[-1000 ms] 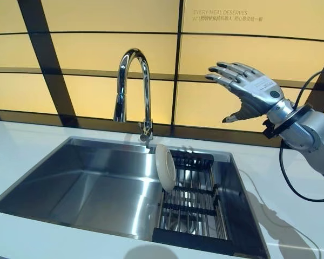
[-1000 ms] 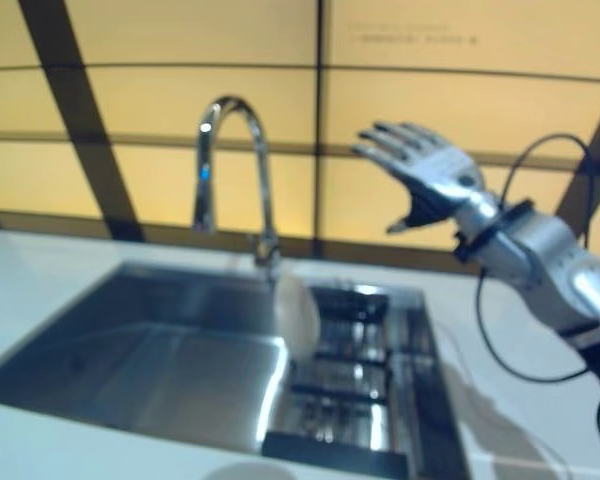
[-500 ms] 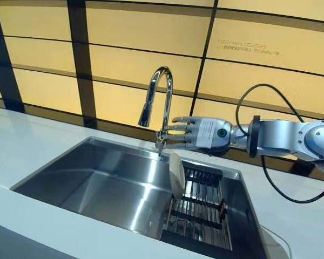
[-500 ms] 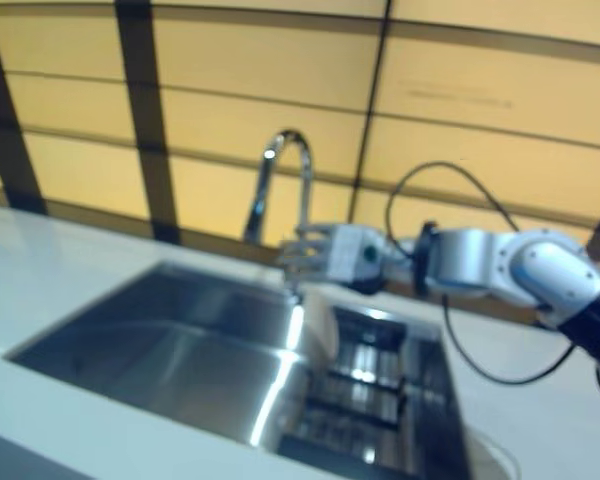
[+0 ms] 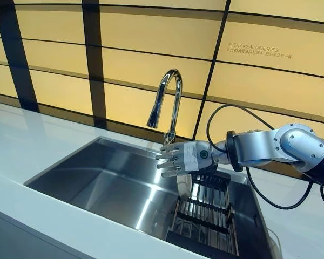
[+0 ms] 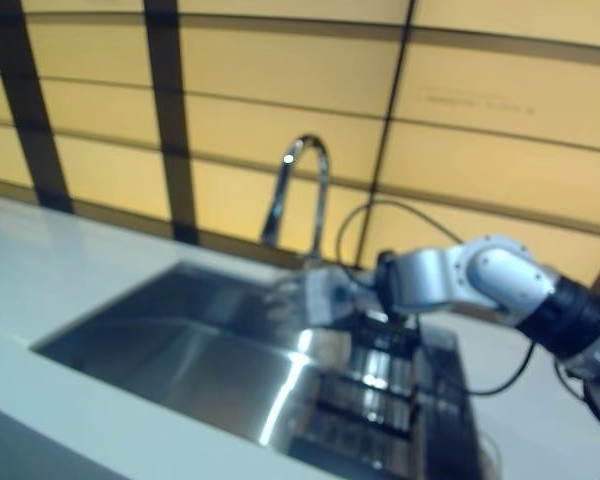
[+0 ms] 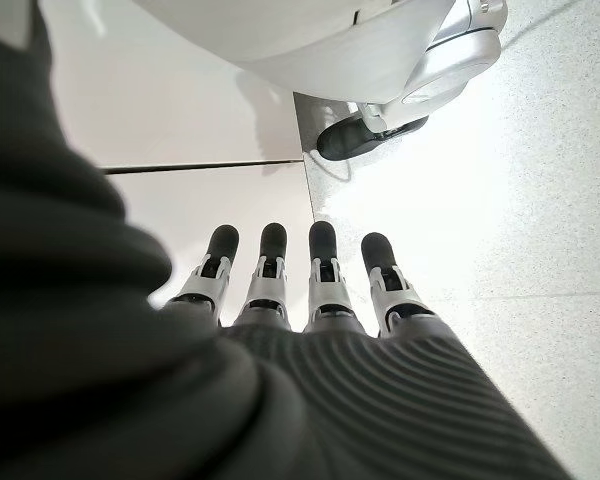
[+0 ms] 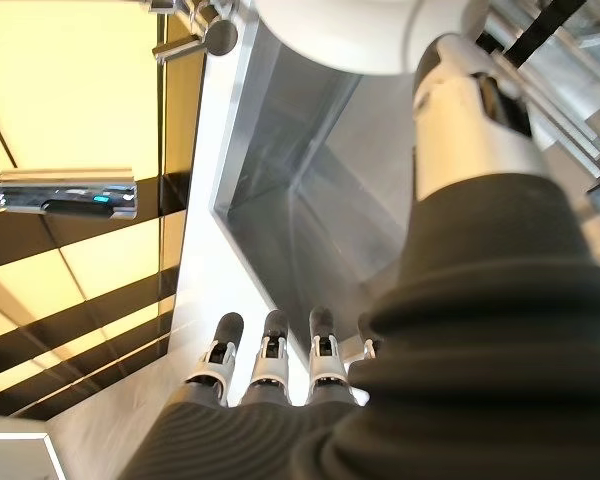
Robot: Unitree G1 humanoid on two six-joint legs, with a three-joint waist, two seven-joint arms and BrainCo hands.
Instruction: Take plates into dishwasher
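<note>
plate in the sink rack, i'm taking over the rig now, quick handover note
Right hand: open, fingers straight, reaching over the sink just above the plate; no grasp yet.
Left hand: open, idle, holds nothing; shows only in its own wrist view.
Plate: white, standing on edge at the left end of the black rack in the sink's right part, below the faucet.
Done: right hand brought to the plate.
Left: grasp it, lift it out, carry it to the dishwasher, which is not in view.

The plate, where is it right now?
In the left eye view the white plate stands on edge at the left end of the dark rack in the sink's right half, just below the faucet, with the right hand in front of it.
</note>
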